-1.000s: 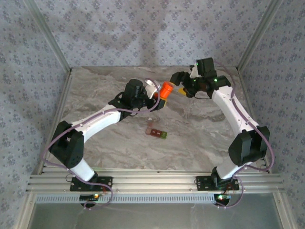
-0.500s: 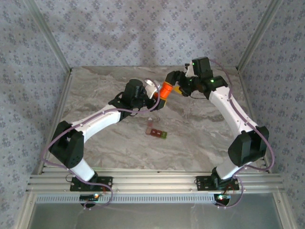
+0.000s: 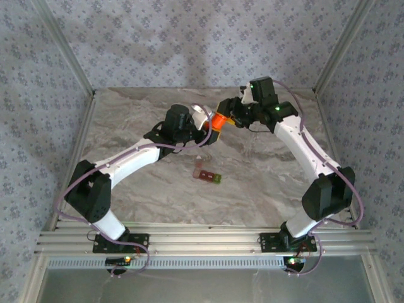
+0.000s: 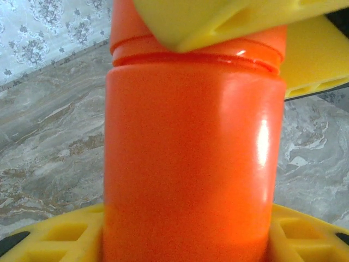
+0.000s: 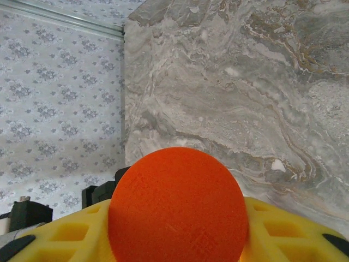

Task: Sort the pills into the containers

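Bottle one, orange, left end effector pinching body, right end effector pinching cap, containers strip one.

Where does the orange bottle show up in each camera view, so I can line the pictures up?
Top external: the orange bottle is at far centre, between the tips of the two arms.
Left wrist: the orange bottle fills the middle of the frame, its cap at the top.
Right wrist: the round cap sits at bottom centre, seen end-on.
Shared landmark: the marble tabletop behind it.
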Controlling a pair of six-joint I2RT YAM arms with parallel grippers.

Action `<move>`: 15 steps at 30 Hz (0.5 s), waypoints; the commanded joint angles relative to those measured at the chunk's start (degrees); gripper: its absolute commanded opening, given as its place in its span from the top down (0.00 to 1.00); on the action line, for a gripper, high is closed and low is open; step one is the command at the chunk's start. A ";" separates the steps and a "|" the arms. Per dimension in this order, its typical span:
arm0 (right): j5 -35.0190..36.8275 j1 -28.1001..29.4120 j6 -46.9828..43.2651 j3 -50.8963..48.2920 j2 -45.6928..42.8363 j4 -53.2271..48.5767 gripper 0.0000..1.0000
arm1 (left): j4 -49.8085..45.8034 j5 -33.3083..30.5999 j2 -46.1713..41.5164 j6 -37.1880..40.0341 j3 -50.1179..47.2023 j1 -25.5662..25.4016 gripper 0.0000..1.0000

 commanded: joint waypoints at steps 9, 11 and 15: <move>-13.31 -4.72 -19.35 -5.76 -2.95 8.88 0.59 | 3.86 5.94 -1.58 -3.70 2.13 -0.29 1.00; -15.86 -5.65 -21.66 -6.72 -3.46 11.62 0.58 | 3.91 7.55 -1.58 -4.96 2.31 -0.32 1.00; -17.05 -7.62 -20.94 -7.40 -3.29 13.55 0.53 | 4.12 8.31 -1.59 -6.08 2.32 -0.32 1.00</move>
